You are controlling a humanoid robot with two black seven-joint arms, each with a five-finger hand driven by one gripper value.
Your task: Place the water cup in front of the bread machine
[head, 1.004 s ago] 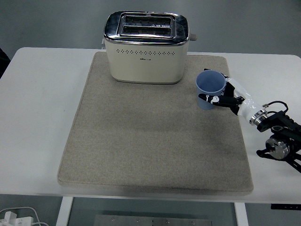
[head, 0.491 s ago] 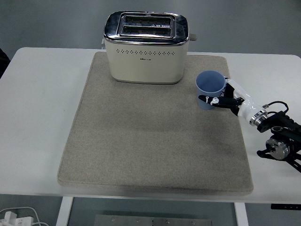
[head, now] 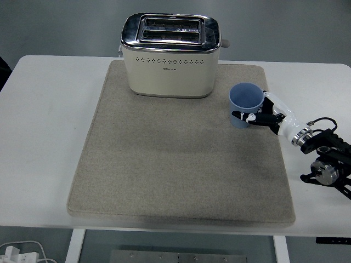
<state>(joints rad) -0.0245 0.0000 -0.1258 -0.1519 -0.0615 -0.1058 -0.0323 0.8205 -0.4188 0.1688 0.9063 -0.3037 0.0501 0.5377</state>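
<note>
A blue water cup (head: 244, 102) stands upright on the beige mat (head: 175, 164), to the right of and slightly nearer than the cream two-slot bread machine (head: 170, 55). My right hand (head: 258, 114) comes in from the right edge, its black and white fingers (head: 245, 115) wrapped around the cup's near right side. The cup's mouth faces up and looks empty. No left arm shows.
The mat covers most of the white table (head: 44, 137). The bread machine stands at the mat's far edge, with bare mat in front of it. A white power strip and cable (head: 16, 253) lie on the floor at the bottom left.
The cup and my right hand have shifted very slightly down and right; the grasp is the same.
</note>
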